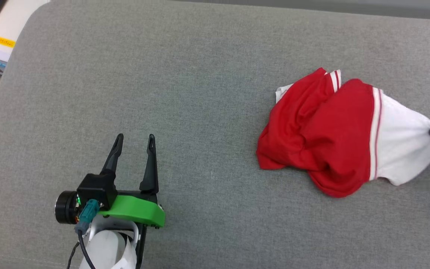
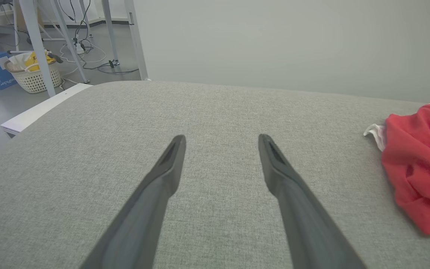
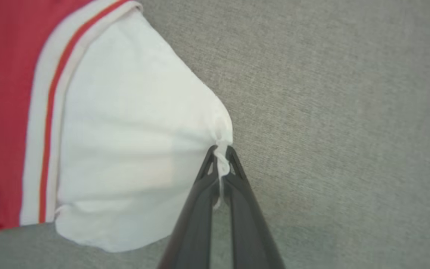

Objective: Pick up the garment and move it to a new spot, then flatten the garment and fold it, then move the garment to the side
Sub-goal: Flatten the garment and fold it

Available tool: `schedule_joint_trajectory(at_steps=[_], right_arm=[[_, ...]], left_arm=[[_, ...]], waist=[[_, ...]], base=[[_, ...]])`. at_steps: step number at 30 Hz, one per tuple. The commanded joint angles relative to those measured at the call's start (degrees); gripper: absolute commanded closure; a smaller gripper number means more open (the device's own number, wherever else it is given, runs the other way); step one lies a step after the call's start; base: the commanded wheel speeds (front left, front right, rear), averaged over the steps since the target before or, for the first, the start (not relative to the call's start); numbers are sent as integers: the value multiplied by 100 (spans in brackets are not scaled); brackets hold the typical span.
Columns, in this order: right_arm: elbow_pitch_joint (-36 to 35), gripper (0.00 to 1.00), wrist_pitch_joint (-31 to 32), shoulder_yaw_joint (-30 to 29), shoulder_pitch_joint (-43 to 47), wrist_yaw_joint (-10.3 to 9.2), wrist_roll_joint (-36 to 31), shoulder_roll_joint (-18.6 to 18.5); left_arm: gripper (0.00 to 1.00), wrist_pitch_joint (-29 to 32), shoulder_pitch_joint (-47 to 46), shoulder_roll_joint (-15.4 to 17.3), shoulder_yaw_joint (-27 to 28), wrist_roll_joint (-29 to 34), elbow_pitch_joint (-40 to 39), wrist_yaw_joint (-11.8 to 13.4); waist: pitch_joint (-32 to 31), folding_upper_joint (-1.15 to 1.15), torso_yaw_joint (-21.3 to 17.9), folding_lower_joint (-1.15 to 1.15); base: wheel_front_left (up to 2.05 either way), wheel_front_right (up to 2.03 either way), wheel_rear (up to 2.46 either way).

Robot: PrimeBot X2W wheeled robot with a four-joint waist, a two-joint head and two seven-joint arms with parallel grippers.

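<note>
Pinching white sleeve of crumpled red garment w/ R claw, shut tight; holding L claw wide open, empty, over grey worktop.

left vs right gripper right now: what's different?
1. The left gripper is open, fingers spread; the right gripper is shut.
2. The left gripper holds nothing, over the bare grey surface; the right gripper pinches the edge of the white sleeve of the garment.
3. The left gripper is well clear of the garment; the right gripper touches it.
Shared: two long dark fingers each.
</note>
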Motion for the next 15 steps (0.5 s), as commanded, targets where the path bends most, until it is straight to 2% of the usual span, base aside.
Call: schedule_joint_trajectory(at_steps=[1, 7, 15], right_arm=[[60, 100, -71, -120, 179, -4, 91, -126], [362, 100, -102, -557, 986, -4, 248, -575], [1219, 100, -106, -1224, 2034, -4, 576, -665]], left_arm=[[0, -33, 57, -25, 8, 43, 3, 14], [0, -33, 190, -25, 37, 41, 7, 13], [0, -33, 242, -25, 86, 83, 14, -27]], waist=[[-156, 0, -63, 0], [-325, 0, -115, 0], [-426, 0, -98, 0]], base=[[0, 0, 0], [0, 0, 0], [0, 0, 0]])
